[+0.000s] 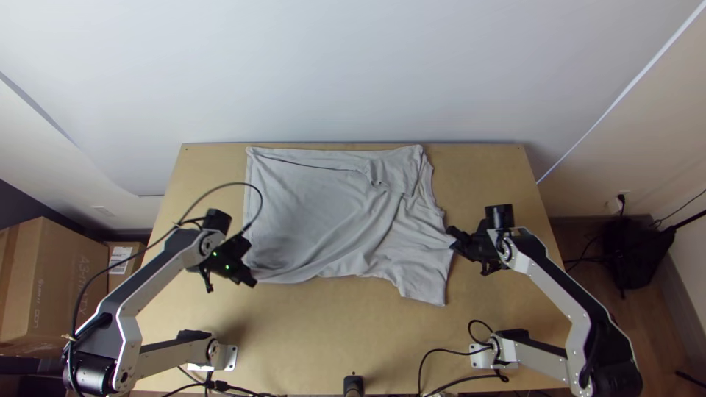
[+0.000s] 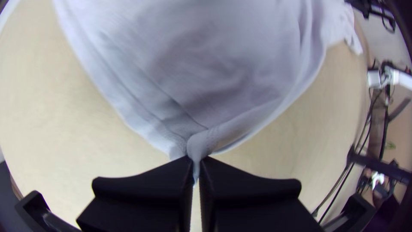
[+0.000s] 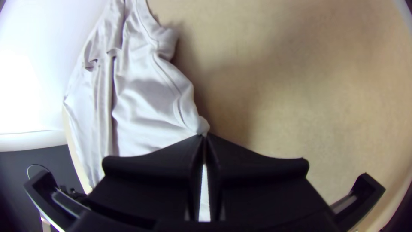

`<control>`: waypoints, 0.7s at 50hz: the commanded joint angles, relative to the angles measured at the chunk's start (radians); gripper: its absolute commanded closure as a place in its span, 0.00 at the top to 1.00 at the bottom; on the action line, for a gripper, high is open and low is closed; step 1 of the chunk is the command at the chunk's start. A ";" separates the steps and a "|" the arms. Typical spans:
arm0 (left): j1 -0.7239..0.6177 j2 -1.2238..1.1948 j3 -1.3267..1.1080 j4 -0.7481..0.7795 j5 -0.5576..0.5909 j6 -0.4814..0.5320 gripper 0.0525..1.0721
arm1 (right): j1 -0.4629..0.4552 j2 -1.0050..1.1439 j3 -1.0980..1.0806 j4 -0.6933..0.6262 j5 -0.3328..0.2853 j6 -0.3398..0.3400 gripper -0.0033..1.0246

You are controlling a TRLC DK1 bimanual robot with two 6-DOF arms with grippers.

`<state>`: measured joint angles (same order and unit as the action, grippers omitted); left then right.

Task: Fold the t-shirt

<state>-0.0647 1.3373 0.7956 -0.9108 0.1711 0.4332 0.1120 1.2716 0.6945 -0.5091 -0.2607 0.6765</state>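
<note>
Near edge of the table (image 1: 309, 345): small black device (image 1: 354, 384) in the middle, black cables (image 1: 441, 351) running between the two arm mounts. Left arm (image 1: 156, 281) and right arm (image 1: 570, 309) both reach up from their bases.

Next out, left gripper (image 1: 248, 279) is at the t-shirt's (image 1: 316, 213) near left corner. Fingers (image 2: 150, 182) are together, clamped on the corner; cloth is gathered to a point there, hem lines running into it.

A bit farther, right gripper (image 1: 457, 240) sits low at the shirt's right edge, roughly midway along. Fingers (image 3: 159, 167) closed with a small tip of the seamed edge pinched between.

Shirt itself: spread over the middle and far part of the table, long way left to right. Loose diagonal creases across it, rumpled toward the right end; near right part sticks out toward the near side. Far side has a long layered edge with a small bunched bit near the right end.

Beyond the table's far edge: pale wall (image 1: 353, 66).
</note>
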 commanded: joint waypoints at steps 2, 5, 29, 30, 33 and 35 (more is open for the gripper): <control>0.055 0.003 0.152 0.001 0.050 -0.085 0.03 | -0.043 -0.081 0.054 -0.037 0.017 -0.035 0.03; 0.055 0.002 0.197 0.027 0.051 -0.160 0.03 | -0.071 -0.095 0.066 -0.037 0.017 -0.052 0.03; 0.158 -0.109 0.386 0.283 0.025 -0.478 0.03 | -0.129 -0.161 0.384 0.084 0.058 -0.210 0.03; 0.166 -0.104 0.407 0.279 0.025 -0.478 0.03 | -0.133 -0.155 0.405 0.084 0.058 -0.219 0.03; 0.183 -0.099 0.467 0.271 0.024 -0.478 0.03 | -0.133 -0.143 0.461 0.087 0.060 -0.242 0.03; 0.206 -0.095 0.514 0.271 0.027 -0.484 0.03 | -0.135 -0.130 0.504 0.089 0.077 -0.247 0.03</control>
<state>0.0906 1.2572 1.1927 -0.6548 0.2146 -0.0196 -0.0013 1.1149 1.1038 -0.4427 -0.2272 0.4679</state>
